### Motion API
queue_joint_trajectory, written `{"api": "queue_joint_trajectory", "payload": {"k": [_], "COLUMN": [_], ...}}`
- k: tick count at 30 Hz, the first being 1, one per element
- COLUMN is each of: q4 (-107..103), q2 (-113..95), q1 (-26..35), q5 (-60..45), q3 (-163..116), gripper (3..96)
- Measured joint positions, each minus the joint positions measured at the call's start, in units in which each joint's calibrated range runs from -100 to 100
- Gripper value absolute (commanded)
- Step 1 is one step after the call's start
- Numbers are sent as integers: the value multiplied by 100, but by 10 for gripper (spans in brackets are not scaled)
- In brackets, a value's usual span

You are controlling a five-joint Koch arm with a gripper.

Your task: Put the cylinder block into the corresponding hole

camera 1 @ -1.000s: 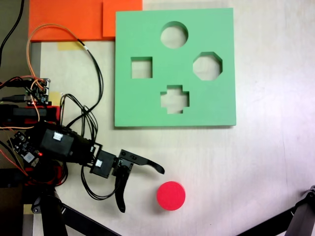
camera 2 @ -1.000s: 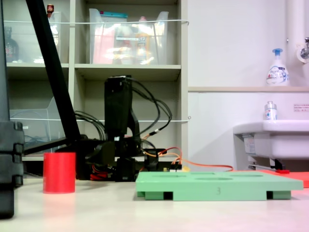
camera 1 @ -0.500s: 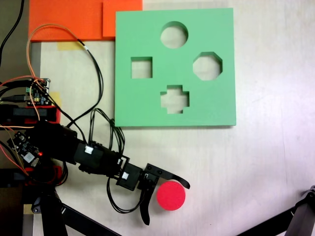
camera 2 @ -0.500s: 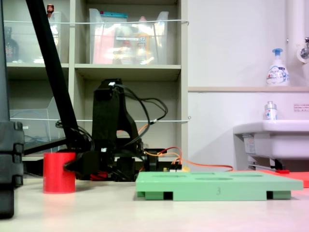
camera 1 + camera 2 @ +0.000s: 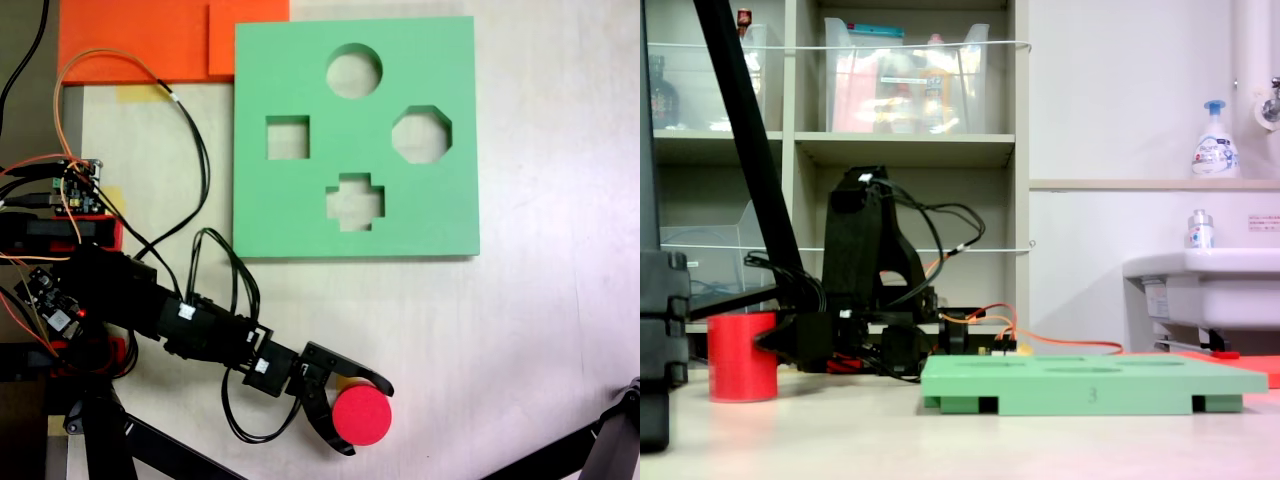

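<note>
First exterior view gives you the gripper low on the table, its two fingers curving around the cylinder block from above and below; you cannot tell whether they press it or merely bracket it. The block stands upright on the table, well apart from the green foam board. The hole, its round cutout, sits near the board's far edge. Second exterior view shows you the block beside the arm.

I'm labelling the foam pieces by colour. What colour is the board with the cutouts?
The board is plain light green, clearest in the first exterior view from above.
</note>
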Motion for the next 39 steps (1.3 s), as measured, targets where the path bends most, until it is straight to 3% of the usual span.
{"api": "queue_joint_trajectory", "payload": {"k": [5,12,14,16,21,25,29,34,39], "q4": [0,0,0,0,-1077,-2907,-4268,-5316,-5355], "q2": [0,-109,-397,-985,-3502,-5527,-6265,-6033,-4295], "q1": [0,5,34,54,269,586,1055,1880,2637], "q5": [44,103,103,103,103,107,83,-176,-283], "q3": [0,-10,-78,-235,-274,421,1656,2822,3106], "gripper": [385,381,305,252,252,252,252,252,253]}}
